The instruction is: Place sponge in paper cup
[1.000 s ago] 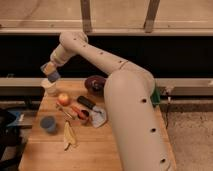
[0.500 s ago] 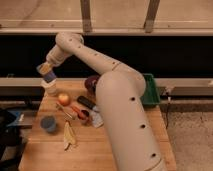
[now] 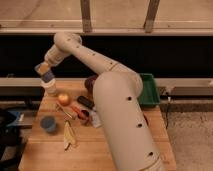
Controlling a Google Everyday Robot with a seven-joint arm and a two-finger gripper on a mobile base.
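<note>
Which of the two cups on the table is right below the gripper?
The cream paper cup at the table's far left edge, just under the gripper holding the sponge. The dark-blue cup stands nearer the camera, away from it.

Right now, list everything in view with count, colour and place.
wooden table: one, light brown, centre
cream round paper cup: one, cream, table's far-left corner
light blue-grey sponge block: one, blue-grey, just above that cup
orange-red apple: one, orange-red, beside that cup
round dark-blue cup: one, dark blue, table's left side
yellow banana: one, yellow, by the dark-blue cup
green plastic bin: one, green, table's far-right corner
cream-white robot arm: one, cream-white, extends far left
gripper: one, tan, at the sponge above the cup
</note>
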